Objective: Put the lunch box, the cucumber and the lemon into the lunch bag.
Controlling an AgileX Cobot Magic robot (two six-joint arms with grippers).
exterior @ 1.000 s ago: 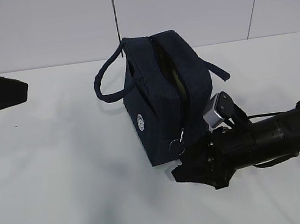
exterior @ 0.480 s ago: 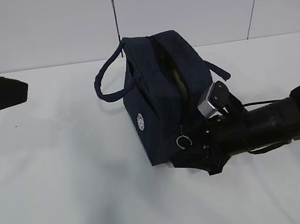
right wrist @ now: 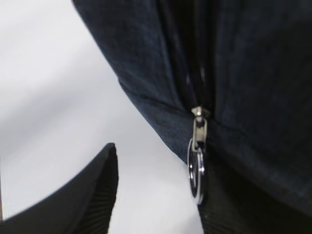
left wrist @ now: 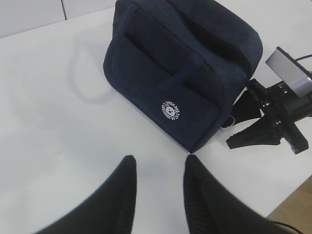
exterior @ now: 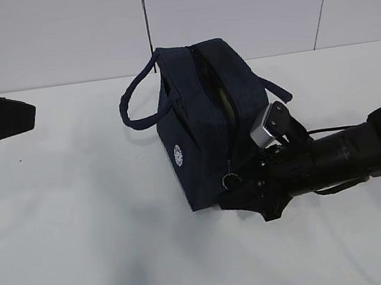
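The right end effector (exterior: pixel 231 195) has crept in against the near end of the lunch bag (exterior: pixel 201 120) and its jaws have narrowed around the ring pull (right wrist: pixel 196 171); whether they grip it I cannot tell. Likely zipping next. The bag stands mid-bench (exterior: pixel 83 234), long axis running away from me, zipper end toward me. The left end effector (left wrist: pixel 158 192) hangs part-open, empty

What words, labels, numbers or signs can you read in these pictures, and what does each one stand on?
Round white logo on the side of the navy lunch bag: a ring of small letters around a tiny figure, the upper arc roughly "LUNCH BAG", the rest too small and blurred to read.
The same logo in the exterior view: unreadable.
No other text, number or sign shows.
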